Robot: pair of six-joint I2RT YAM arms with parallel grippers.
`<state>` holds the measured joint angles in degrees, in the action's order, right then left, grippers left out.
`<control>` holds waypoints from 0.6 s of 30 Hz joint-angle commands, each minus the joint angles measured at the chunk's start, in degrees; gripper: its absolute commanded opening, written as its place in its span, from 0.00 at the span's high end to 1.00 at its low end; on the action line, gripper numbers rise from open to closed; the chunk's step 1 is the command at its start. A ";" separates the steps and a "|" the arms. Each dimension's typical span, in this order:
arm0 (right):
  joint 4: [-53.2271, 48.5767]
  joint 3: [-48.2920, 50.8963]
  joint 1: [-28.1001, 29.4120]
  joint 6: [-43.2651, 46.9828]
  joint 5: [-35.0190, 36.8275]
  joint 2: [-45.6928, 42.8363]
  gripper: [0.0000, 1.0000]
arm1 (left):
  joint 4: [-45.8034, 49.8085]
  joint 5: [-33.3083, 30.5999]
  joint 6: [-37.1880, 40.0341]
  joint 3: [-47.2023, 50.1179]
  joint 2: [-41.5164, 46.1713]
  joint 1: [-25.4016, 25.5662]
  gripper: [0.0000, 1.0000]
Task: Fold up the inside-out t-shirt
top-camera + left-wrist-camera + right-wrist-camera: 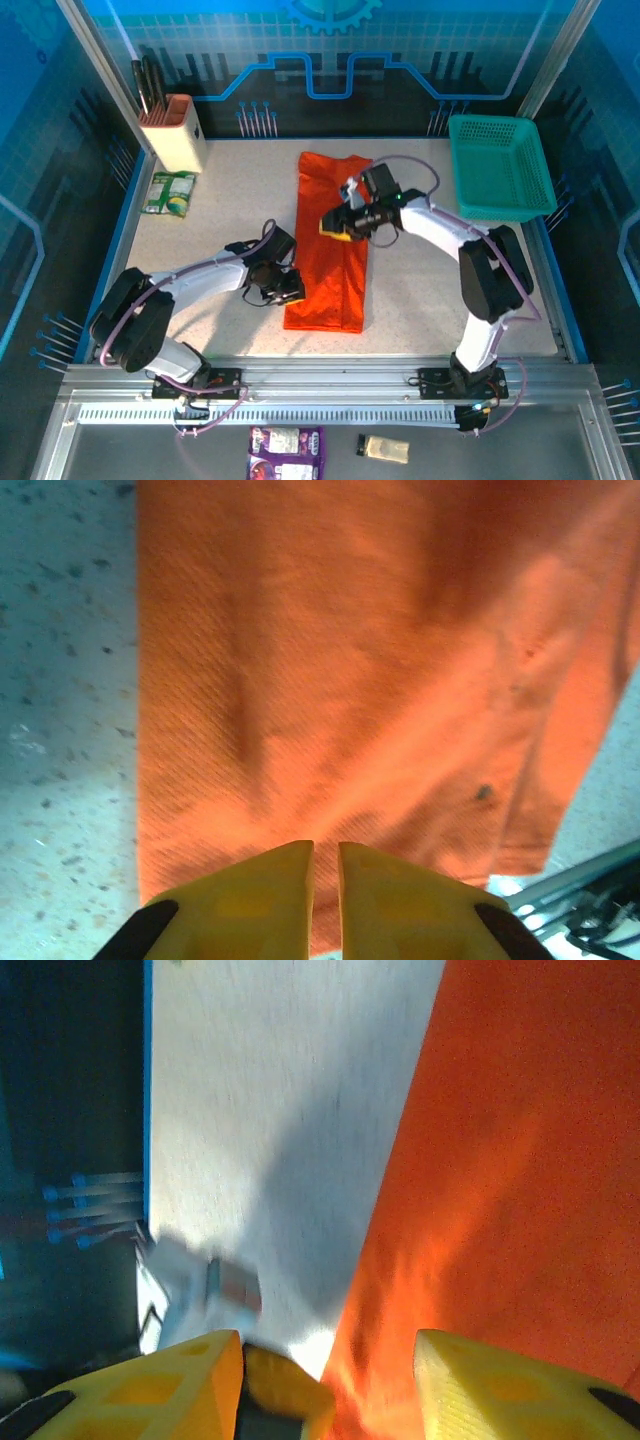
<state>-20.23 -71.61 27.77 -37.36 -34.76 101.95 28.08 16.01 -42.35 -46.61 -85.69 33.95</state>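
We record the plain bright orange cloth t-shirt (330,255) lying as a long, narrow, flat strip, the left gripper (325,845) nearly shut and empty at its edge and the right gripper (328,1342) standing parted above it.

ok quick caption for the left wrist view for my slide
left tool, jaws nearly shut, over the plain bright orange cloth t-shirt lying on the pale speckled table

bits around the table (430,300)
green basket (500,165) upper right; knife block (172,132) and green packet (170,192) upper left; purple packet (287,450) bottom centre.
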 commanded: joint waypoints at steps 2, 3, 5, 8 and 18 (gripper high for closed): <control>5.97 13.34 4.87 -5.86 0.85 -6.06 0.50 | -2.73 4.25 1.47 2.33 -1.85 -0.29 0.85; 7.25 15.87 6.05 -7.10 0.92 -7.44 0.50 | -3.43 4.68 1.22 3.07 -2.29 -0.29 0.85; 11.34 20.80 8.74 -10.30 0.64 -9.57 0.50 | -3.88 4.54 1.04 4.32 -3.49 -0.37 0.86; 16.01 26.39 12.23 -13.77 -0.61 -10.28 0.50 | -3.82 3.89 0.91 5.82 -4.04 -0.22 0.87; 18.49 34.54 16.92 -16.86 4.08 -6.07 0.51 | -3.01 3.00 0.27 7.36 -2.77 -0.29 0.87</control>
<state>-1.69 -39.13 43.57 -52.34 -33.71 94.13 23.44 19.38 -41.89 -41.08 -88.66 33.80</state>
